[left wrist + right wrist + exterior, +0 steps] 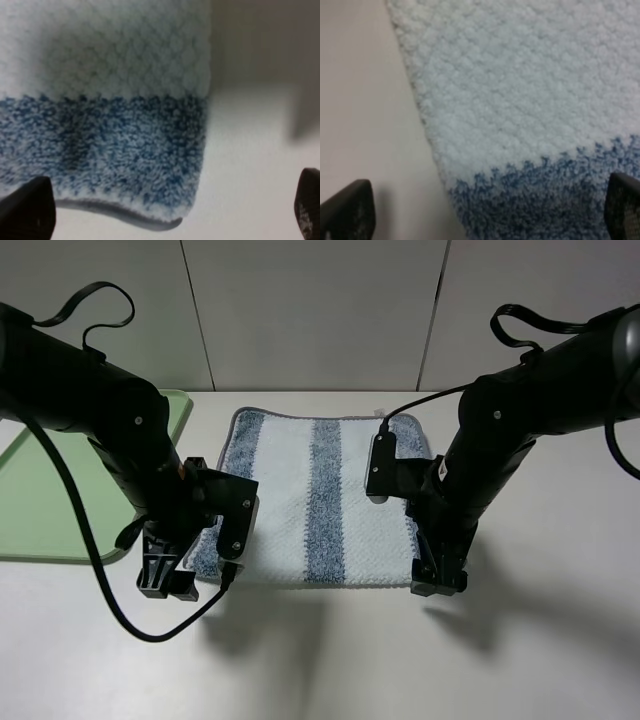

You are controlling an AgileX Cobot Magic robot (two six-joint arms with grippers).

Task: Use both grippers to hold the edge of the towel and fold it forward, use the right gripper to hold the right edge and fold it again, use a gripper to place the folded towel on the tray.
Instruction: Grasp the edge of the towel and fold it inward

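The towel [320, 495], with white and blue-grey stripes, lies flat in the middle of the table. My left gripper [166, 582] is down at its near left corner and my right gripper [440, 582] at its near right corner. In the left wrist view the open gripper [168, 209] has its black fingertips [27, 207] wide apart, with the towel [115, 125] corner and its grey edge [125, 216] between them. The right gripper [485, 210] is open too, fingertips [347, 210] straddling the towel [520, 110] border. Neither holds anything. The pale green tray [40, 490] sits at the left.
A white wall with panel seams stands behind the table. Black cables loop from both arms, one trailing on the table near the front left. Bare table lies in front of the towel and to its right.
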